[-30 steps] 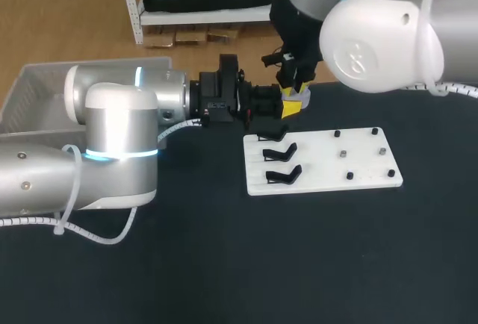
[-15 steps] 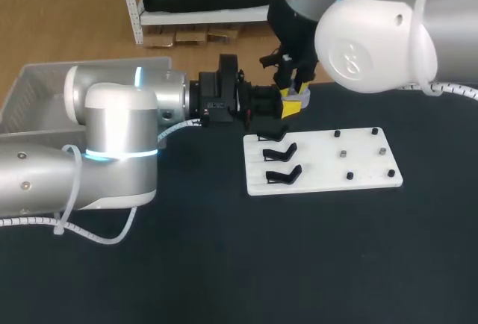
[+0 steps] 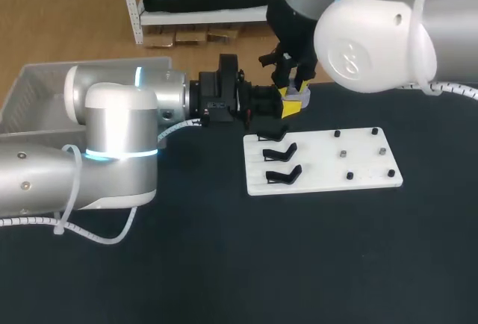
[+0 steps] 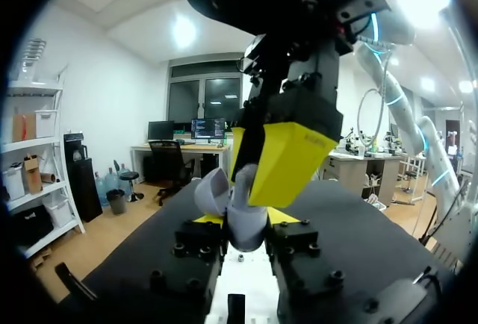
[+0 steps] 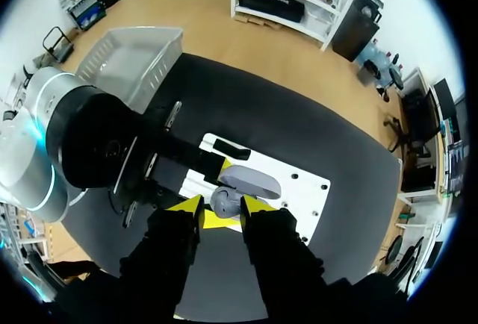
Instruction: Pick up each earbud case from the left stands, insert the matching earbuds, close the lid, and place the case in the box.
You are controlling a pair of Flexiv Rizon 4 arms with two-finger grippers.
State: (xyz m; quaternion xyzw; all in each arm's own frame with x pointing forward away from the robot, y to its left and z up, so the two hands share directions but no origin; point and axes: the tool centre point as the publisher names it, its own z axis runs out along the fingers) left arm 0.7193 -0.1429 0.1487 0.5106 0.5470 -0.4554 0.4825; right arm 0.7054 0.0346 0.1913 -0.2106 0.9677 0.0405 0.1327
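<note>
**A:** Where's the earbud case (image 5: pixel 233 195) right now?

**B:** Lid's open, and it's clamped in your left tool (image 4: pixel 243 228) near the far edge of the table (image 3: pixel 224 264). Your right tool (image 5: pixel 220 212) sits right over it, but I can't tell if it's gripping anything. I'd come straight down, gently, and hold the left rigid. No readable writing anywhere.

Smooth grey plastic earbud case (image 5: pixel 250 181), glossy white board (image 3: pixel 358 163), matt black table (image 3: pixel 224 264), translucent plastic box (image 3: pixel 37 92)
</note>
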